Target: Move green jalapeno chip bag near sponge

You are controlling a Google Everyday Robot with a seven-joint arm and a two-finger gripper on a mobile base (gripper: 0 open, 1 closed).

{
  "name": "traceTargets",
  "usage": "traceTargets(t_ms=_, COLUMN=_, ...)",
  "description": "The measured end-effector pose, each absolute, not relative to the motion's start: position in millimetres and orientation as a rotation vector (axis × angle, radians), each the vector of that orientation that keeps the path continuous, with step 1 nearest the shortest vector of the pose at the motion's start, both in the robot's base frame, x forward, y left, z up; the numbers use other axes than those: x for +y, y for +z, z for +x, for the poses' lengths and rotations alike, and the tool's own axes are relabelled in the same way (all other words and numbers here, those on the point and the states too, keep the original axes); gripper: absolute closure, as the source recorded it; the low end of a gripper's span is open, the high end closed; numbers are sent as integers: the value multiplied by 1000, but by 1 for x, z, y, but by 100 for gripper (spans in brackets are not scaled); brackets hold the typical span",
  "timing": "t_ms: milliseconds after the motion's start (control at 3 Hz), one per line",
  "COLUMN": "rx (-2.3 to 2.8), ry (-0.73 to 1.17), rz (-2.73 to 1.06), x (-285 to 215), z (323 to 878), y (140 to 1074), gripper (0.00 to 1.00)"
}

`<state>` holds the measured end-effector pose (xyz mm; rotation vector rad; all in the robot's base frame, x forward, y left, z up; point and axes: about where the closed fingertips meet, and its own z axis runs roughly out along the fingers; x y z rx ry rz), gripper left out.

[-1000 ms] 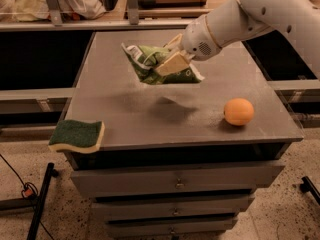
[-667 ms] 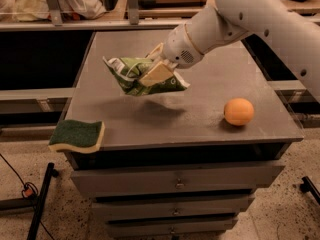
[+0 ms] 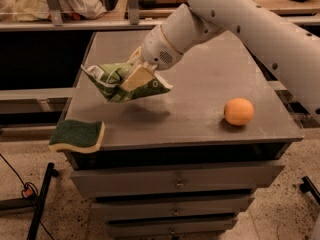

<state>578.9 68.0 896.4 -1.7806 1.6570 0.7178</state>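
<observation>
My gripper is opening on the green jalapeno chip bag, a crumpled green foil bag with white patches. It holds the bag in the air above the left part of the grey cabinet top. The sponge, dark green on top with a pale yellow body, lies at the front left corner, partly over the edge. The bag hangs up and to the right of the sponge, apart from it.
A round orange fruit sits on the right side of the top. The white arm reaches in from the upper right. Drawers are below the top. A shelf rail with cloth stands behind.
The gripper has carried the chip bag to the left and slightly lower, closer to the sponge. The sponge and the orange fruit have not moved.
</observation>
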Motion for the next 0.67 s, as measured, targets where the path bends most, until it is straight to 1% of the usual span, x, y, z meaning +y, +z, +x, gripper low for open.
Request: traceTargets(t_ms=667, rx=1727, ry=740, rz=-1772, x=97, z=579, y=901, gripper=35)
